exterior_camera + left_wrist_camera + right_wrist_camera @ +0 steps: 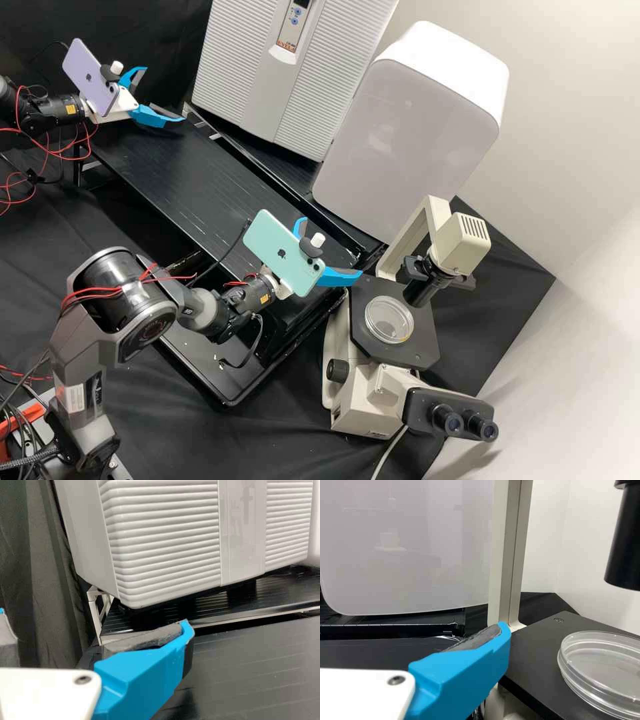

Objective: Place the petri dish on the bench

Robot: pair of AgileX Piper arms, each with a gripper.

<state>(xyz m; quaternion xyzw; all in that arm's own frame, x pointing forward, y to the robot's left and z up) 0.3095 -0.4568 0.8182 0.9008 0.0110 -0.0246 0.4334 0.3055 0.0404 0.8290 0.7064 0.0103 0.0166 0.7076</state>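
My right pincer [335, 245], fingers spread with nothing between them, is much the nearer to the dish [389, 320], which lies flat on the microscope's stage [421, 348], down and to the right of that pincer in the high view. The left pincer [165, 94], also open, hangs well apart (no help from there, I judge), so the right should swing over to the dish before turning back to the counter [180, 180].

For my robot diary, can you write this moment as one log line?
petri dish: on microscope stage | right gripper: open, empty, near stage | left gripper: open, empty | placing on bench: not yet done
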